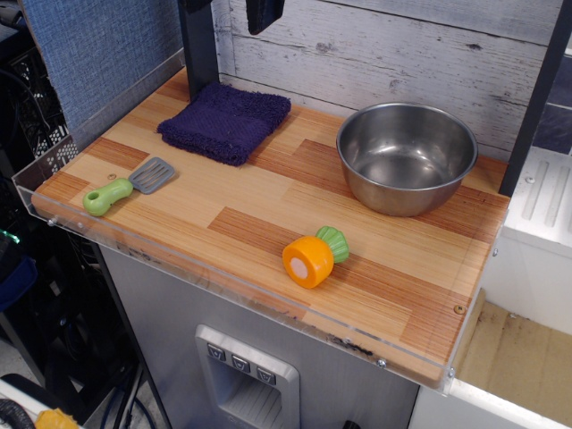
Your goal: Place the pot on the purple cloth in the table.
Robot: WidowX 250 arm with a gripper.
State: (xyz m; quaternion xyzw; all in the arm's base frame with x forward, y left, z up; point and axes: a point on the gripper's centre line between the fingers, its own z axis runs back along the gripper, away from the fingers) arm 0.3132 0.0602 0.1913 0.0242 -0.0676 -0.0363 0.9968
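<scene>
Pot (407, 156): one, empty, upright on the counter (259, 206), at the back right, well apart from the cloth.
Purple cloth (225, 121): one, folded, back left.
Spatula (128, 186): one, green handle, front left.
Toy carrot (315, 256): one, front middle.
Gripper (264, 15): dark part at top edge; open or closed, I cannot tell.

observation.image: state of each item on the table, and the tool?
pot: upright, empty, on the bare table, right rear, apart from the cloth.
purple cloth: folded, flat, nothing on it, left rear.
spatula: lying flat, front left.
toy carrot: on its side, cut face toward the front.
tool: dark part at top edge, open or shut unclear.
</scene>
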